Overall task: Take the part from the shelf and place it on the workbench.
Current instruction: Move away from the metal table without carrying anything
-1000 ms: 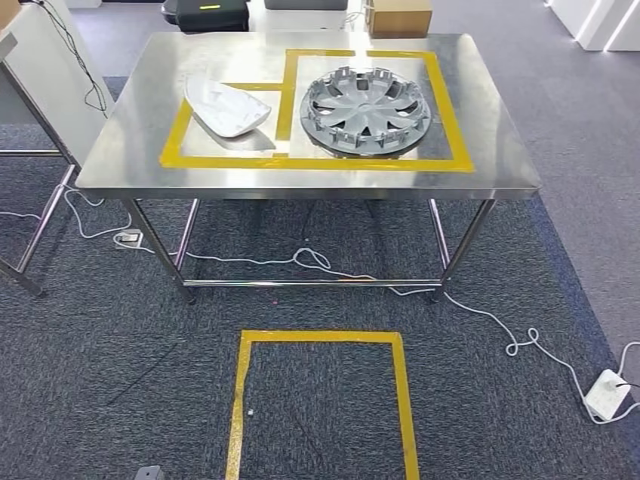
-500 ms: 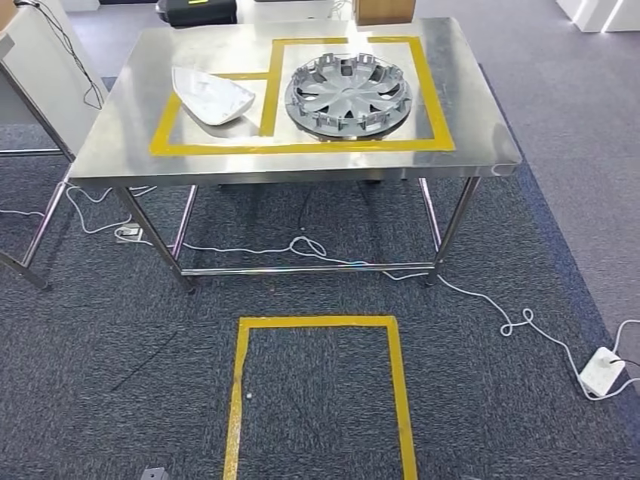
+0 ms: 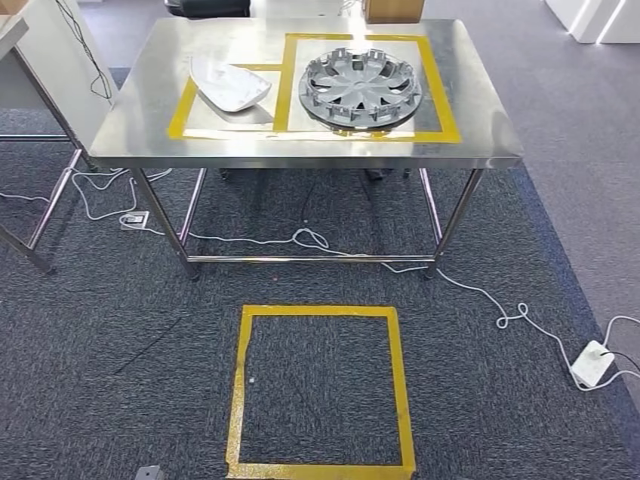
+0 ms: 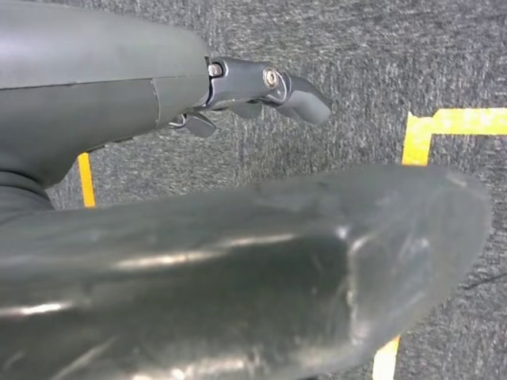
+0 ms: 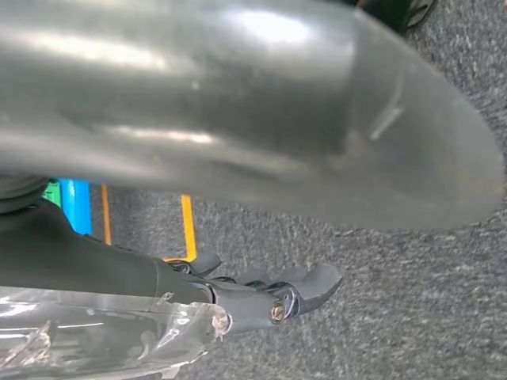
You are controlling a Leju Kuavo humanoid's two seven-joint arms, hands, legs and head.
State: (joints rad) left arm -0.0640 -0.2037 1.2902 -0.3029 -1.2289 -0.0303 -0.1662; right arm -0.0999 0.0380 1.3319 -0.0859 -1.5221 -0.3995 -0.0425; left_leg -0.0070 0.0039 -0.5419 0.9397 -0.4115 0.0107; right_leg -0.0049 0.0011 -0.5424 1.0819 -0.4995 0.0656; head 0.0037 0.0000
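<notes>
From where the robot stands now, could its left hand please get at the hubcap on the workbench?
Probably not yet. The left robot hand hangs over the carpet, fingers apart, while the hubcap lies on the workbench, beyond the yellow floor square. Nothing blocks the way, so stepping closer should do.

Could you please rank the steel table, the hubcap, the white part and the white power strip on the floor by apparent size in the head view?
1. Steel table, by far the largest.
2. Hubcap.
3. White part, clearly smaller than the hubcap.
4. Power strip, the smallest, though it lies nearer the camera.
</notes>
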